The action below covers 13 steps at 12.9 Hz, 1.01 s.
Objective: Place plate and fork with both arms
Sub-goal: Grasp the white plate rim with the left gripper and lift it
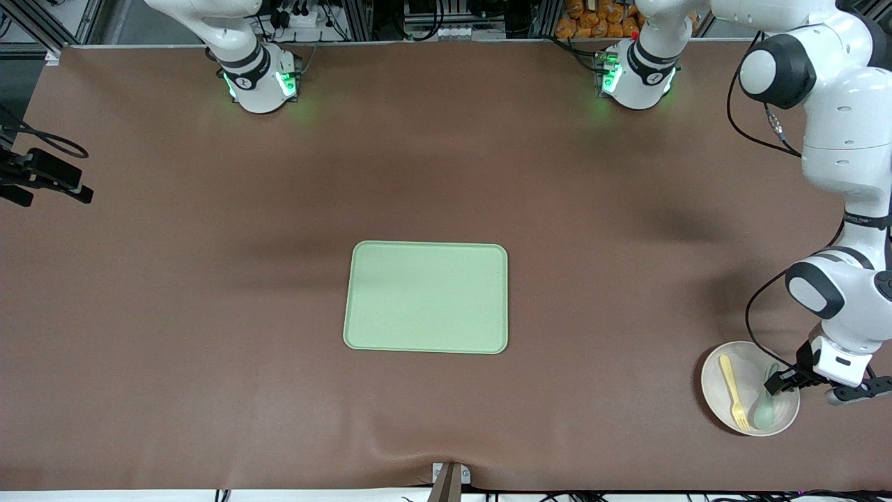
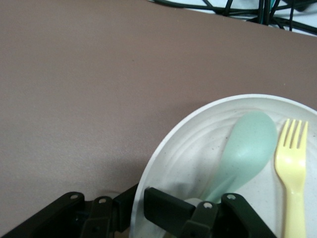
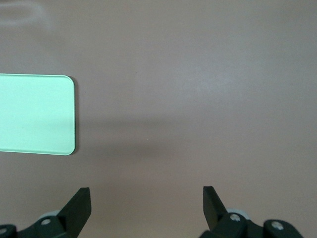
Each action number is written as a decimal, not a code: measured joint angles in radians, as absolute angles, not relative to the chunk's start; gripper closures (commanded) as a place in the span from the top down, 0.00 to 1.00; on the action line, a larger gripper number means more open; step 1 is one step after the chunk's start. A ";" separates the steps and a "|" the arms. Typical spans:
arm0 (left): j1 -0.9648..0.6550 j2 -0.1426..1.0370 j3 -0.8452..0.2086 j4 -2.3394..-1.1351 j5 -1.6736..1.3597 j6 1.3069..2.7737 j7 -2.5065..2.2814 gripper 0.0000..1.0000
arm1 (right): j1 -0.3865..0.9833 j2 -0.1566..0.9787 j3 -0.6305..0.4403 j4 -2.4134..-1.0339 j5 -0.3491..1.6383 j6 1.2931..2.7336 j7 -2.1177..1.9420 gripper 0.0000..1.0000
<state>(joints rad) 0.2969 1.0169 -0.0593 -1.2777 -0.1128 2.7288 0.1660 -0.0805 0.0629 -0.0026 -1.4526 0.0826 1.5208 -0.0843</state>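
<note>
We judge the plate (image 1: pixel 740 411) light and stiff, best pinched at its rim. It sits near the counter's front corner at the left arm's end, holding the fork (image 1: pixel 734 392) and a spoon (image 1: pixel 766 408). Our left end effector (image 1: pixel 782 381) is clamped on that rim; our right end effector (image 3: pixel 147 201) waits wide open, holding nothing.
</note>
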 measured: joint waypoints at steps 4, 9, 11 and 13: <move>0.302 0.983 -0.080 -1.278 -0.113 2.708 0.240 0.00 | -0.081 0.063 -0.003 -1.453 0.083 1.521 -0.084 1.00; 0.370 0.971 -0.267 -1.299 -0.113 2.691 0.248 0.00 | -0.081 0.063 -0.003 -1.453 0.083 1.521 -0.084 1.00; 0.384 0.972 -0.331 -1.321 -0.115 2.689 0.244 0.00 | -0.081 0.063 -0.003 -1.453 0.083 1.521 -0.084 1.00; 0.381 0.972 -0.395 -1.340 -0.119 2.677 0.194 0.00 | -0.081 0.063 -0.003 -1.453 0.083 1.521 -0.084 1.00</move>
<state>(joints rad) 0.3811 0.9716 -0.3947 -1.3396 -0.1185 2.6766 0.1935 -0.0812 0.0629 -0.0027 -1.4526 0.0829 1.5207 -0.0843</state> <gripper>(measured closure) 1.000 0.000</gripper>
